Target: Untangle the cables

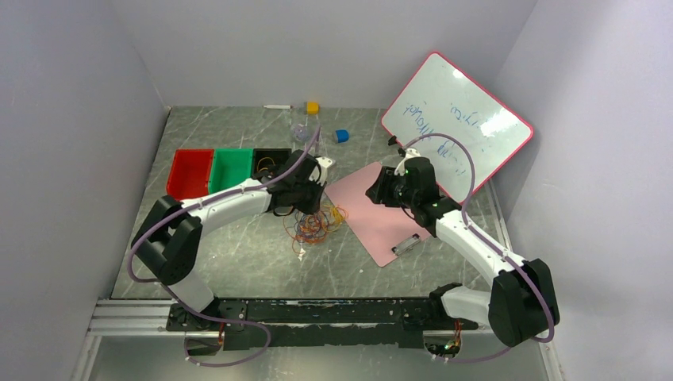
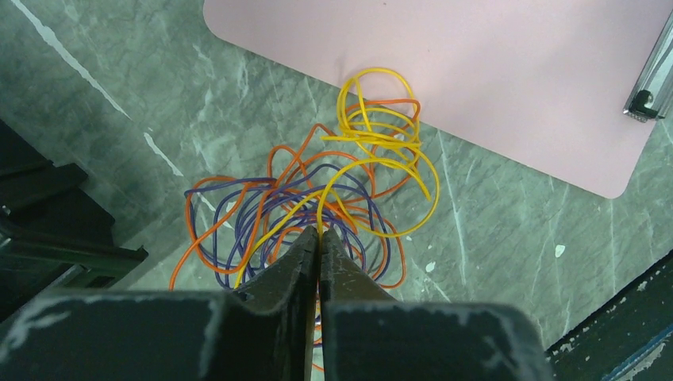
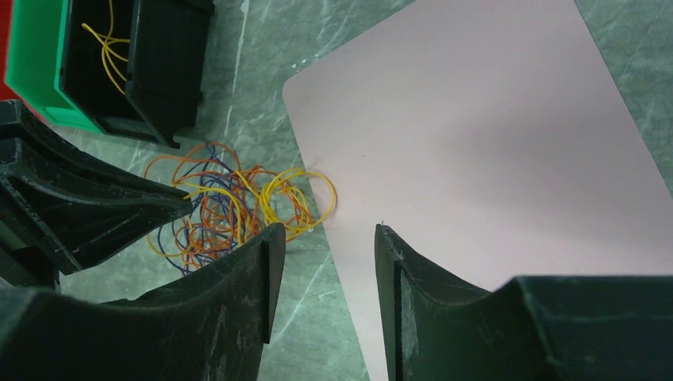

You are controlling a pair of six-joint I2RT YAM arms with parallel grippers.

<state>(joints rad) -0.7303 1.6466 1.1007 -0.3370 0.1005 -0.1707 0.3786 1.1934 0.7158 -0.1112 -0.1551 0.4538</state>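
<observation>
The cables lie in one tangle of yellow, orange and dark blue loops on the marble table, just left of a pink clipboard. In the left wrist view the yellow loops sit at the far end, and the orange and blue loops lie nearer. My left gripper is over the tangle, and its jaws are shut on a yellow cable that runs in between the tips. My right gripper is open and empty, over the clipboard's left edge, right of the tangle.
A red bin, a green bin and a black bin stand in a row behind the tangle. The black bin holds a yellow wire. A whiteboard leans at the back right. A yellow block and a blue object lie at the back.
</observation>
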